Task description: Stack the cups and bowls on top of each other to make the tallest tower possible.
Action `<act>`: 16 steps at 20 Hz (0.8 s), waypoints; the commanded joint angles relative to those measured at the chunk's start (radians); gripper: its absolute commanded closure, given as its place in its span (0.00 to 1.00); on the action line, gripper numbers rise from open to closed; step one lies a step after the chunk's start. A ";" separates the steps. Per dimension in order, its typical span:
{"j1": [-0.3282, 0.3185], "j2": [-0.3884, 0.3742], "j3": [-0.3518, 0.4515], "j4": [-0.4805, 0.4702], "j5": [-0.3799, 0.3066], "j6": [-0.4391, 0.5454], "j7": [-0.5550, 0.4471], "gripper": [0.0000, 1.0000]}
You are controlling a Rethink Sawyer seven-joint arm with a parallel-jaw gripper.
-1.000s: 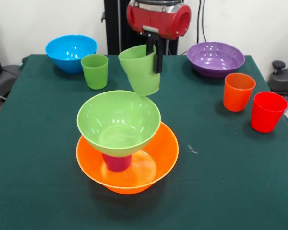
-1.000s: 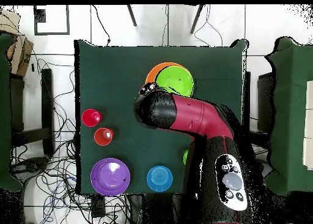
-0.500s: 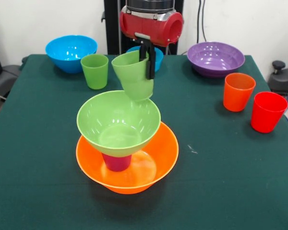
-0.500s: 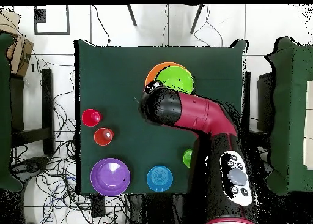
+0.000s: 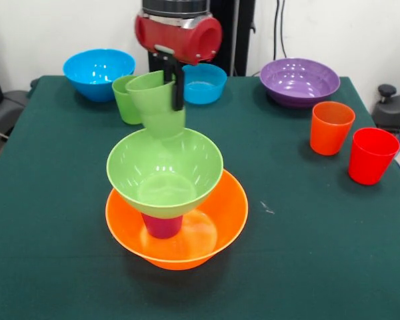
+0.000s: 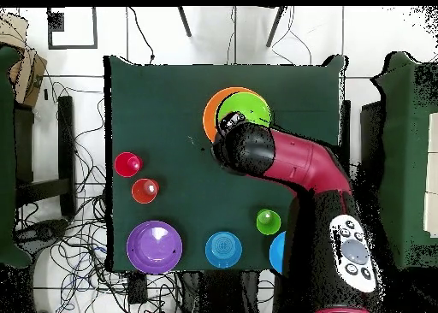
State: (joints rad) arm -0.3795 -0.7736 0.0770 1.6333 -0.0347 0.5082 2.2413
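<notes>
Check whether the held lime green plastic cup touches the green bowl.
Cannot tell. In the front view the lime green plastic cup overlaps the green bowl rim; overhead, the arm hides it.

Bright even light; soft shadows; glossy highlights; sharp.

I note a plain dark green tabletop (image 5: 320,253). The tower (image 5: 173,200) reads, bottom up: orange bowl (image 5: 213,230), magenta cup (image 5: 162,225), lime green bowl (image 5: 164,170). A lime green cup (image 5: 157,103) sits at the black hand (image 5: 176,85) under a red wrist housing (image 5: 180,35). Upper left of the frame: a blue bowl (image 5: 98,72) and second lime green cup (image 5: 123,97). Top centre: a smaller blue bowl (image 5: 205,83). Right: purple bowl (image 5: 299,81), orange cup (image 5: 331,127), red cup (image 5: 372,155).
</notes>
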 commanded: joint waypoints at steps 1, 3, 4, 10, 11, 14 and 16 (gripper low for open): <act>-0.041 -0.002 0.114 -0.052 -0.102 0.099 -0.212 1.00; -0.051 0.002 0.122 -0.060 -0.105 0.105 -0.215 1.00; -0.049 -0.004 0.120 -0.056 -0.108 0.105 -0.209 1.00; 0.004 0.027 0.070 -0.123 -0.143 0.147 -0.155 1.00; 0.024 0.028 0.052 -0.140 -0.155 0.167 -0.141 1.00; 0.061 0.017 0.023 -0.167 -0.161 0.217 -0.102 1.00; 0.069 -0.020 0.024 -0.143 -0.147 0.242 -0.090 1.00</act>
State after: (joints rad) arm -0.3675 -0.7652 0.0642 1.5593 -0.1032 0.5888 2.2413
